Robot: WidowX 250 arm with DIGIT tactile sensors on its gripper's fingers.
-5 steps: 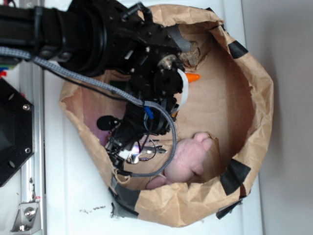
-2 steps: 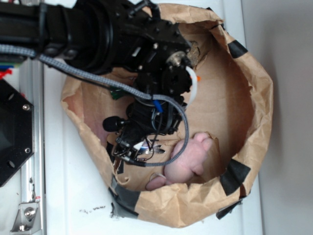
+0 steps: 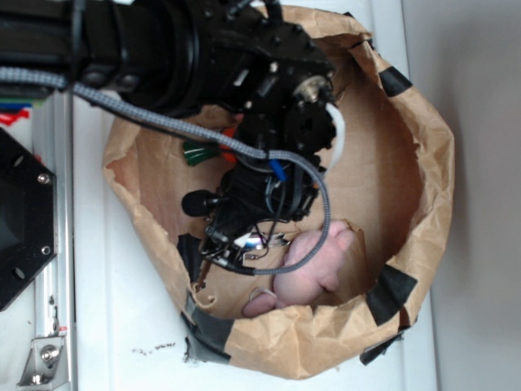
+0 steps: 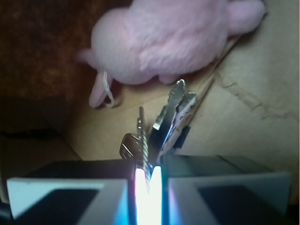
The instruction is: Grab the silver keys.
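The silver keys (image 4: 172,115) are a small bunch of flat metal keys on a twisted wire ring. In the wrist view they stick out just past my gripper (image 4: 148,169), whose two pads are shut on the wire ring. The keys seem to be held off the brown paper floor. In the exterior view the keys (image 3: 262,241) glint under the black arm, at my gripper (image 3: 238,244), inside the paper bag. Most of the bunch is hidden there by cables.
A pink plush toy (image 3: 313,265) lies right beside the keys, filling the top of the wrist view (image 4: 164,40). The brown paper bag (image 3: 427,163) walls in everything. A green and orange item (image 3: 202,151) shows partly behind the arm. A black mount (image 3: 20,220) sits at left.
The arm has shifted to the right over the bag, with the gripper and keys moving along toward the pink plush. The orange tip seen earlier at the wrist is now covered.
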